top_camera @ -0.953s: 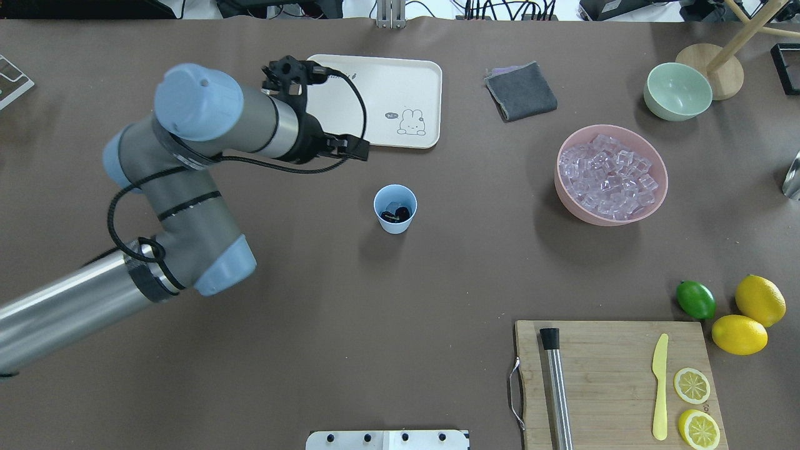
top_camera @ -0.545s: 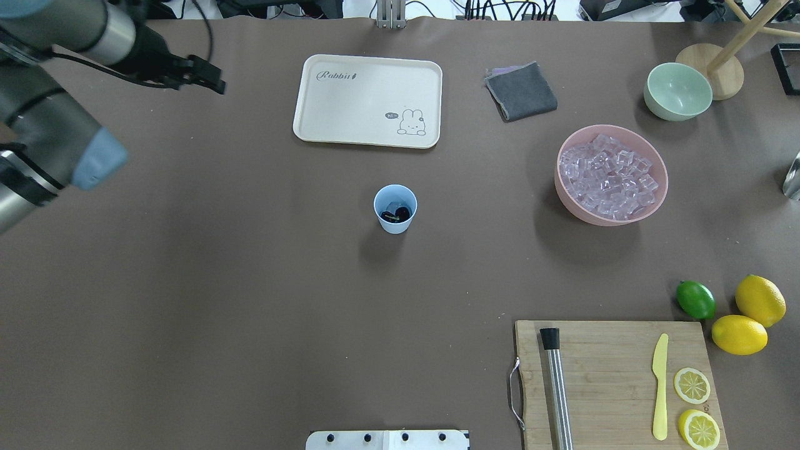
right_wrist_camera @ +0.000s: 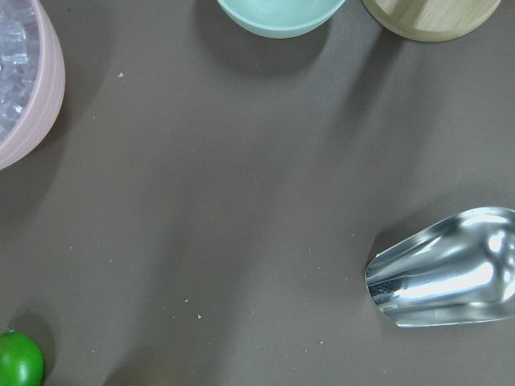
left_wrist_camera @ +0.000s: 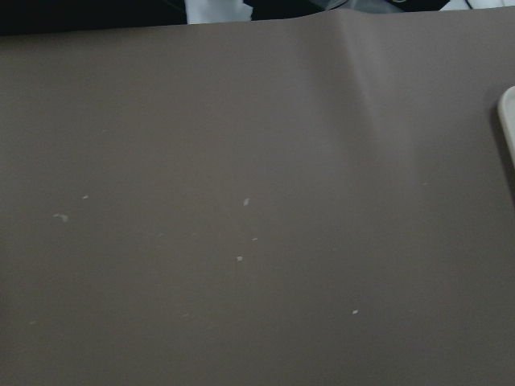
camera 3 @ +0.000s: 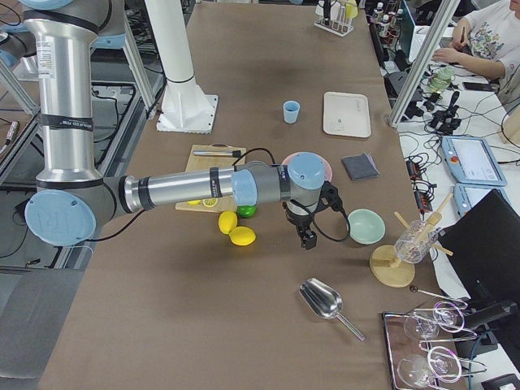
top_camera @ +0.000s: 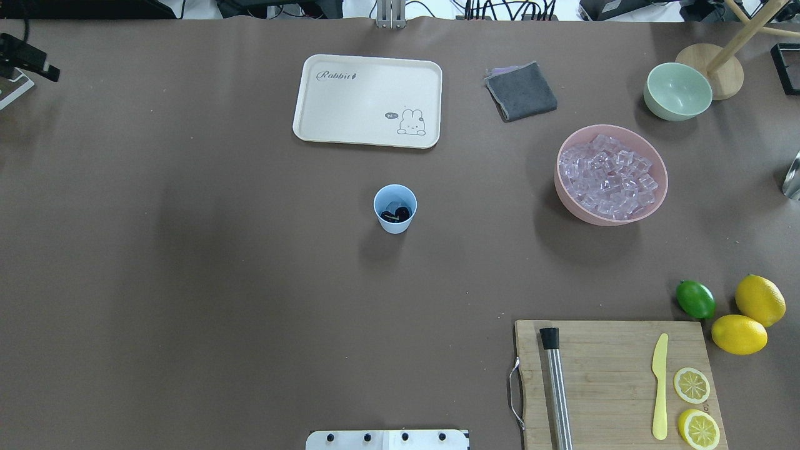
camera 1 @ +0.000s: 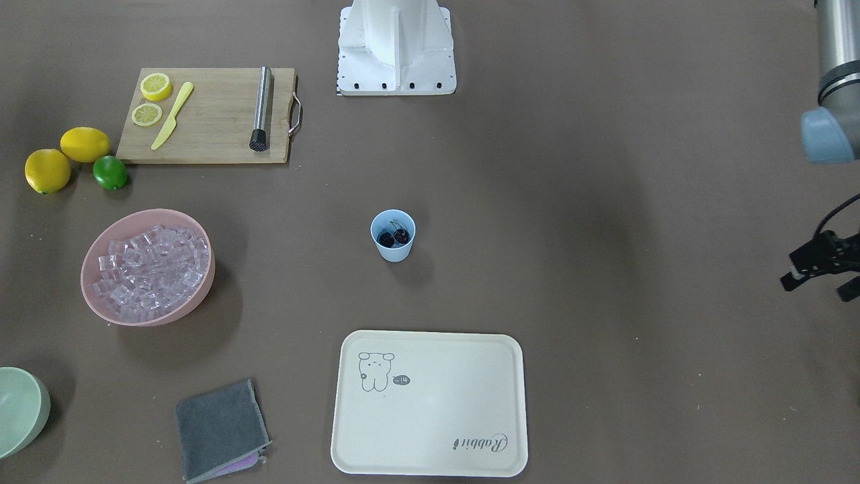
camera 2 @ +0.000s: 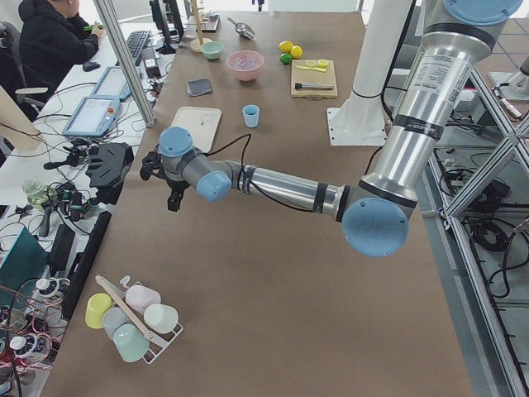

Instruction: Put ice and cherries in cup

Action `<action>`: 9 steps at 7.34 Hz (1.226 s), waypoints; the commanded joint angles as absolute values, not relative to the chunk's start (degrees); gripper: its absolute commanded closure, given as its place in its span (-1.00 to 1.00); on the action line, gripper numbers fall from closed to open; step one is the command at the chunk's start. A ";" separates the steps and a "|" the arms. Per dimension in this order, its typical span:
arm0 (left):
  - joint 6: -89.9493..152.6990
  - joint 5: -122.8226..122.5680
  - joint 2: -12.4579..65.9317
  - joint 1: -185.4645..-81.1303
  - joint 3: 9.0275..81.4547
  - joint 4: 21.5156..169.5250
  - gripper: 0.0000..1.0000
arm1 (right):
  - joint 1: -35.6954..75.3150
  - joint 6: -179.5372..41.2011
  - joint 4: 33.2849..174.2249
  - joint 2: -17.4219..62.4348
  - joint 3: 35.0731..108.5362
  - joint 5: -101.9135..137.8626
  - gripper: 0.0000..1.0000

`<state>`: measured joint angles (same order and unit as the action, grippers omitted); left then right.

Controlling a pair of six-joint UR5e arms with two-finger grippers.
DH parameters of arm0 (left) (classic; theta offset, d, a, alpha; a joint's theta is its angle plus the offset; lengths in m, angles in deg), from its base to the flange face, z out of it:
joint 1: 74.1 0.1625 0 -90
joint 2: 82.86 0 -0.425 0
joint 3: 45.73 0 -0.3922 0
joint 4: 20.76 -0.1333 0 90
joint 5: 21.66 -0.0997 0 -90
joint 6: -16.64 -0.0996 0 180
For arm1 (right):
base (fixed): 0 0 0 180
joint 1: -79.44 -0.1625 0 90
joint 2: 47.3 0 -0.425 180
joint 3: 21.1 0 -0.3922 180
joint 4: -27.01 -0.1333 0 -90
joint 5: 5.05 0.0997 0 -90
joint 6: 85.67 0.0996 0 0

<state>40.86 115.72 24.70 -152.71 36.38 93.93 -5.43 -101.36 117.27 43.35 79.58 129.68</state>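
Note:
The light-blue cup [top_camera: 395, 220] stands upright mid-table and also shows in the front view [camera 1: 393, 250]. Two dark cherries [top_camera: 397, 214] lie inside it, with a clear piece of ice [top_camera: 392, 204] beside them. More ice [top_camera: 609, 176] fills the pink bowl [top_camera: 565, 194] to the right. My left gripper [camera 1: 818, 286] is open and empty, far off at the table's left end, well away from the cup; it also shows in the left side view [camera 2: 159, 186]. My right gripper [camera 3: 307, 237] hovers between the pink bowl and the pale green bowl; it is open.
A cream tray [top_camera: 369, 100] and a grey cloth [top_camera: 522, 90] lie behind the cup. The pale green bowl [top_camera: 678, 90], a metal scoop [right_wrist_camera: 442, 269], a lime [top_camera: 695, 299], two lemons and a cutting board [top_camera: 612, 375] with a muddler and knife are on the right.
My left arm has swung from above the tray, near the cup, out to the table's far left edge. The cup and its contents have not moved.

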 commanded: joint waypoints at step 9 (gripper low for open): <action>16.29 112.38 11.38 -163.66 45.34 74.52 -0.96 | -6.43 -98.94 120.88 38.47 78.65 125.38 -0.98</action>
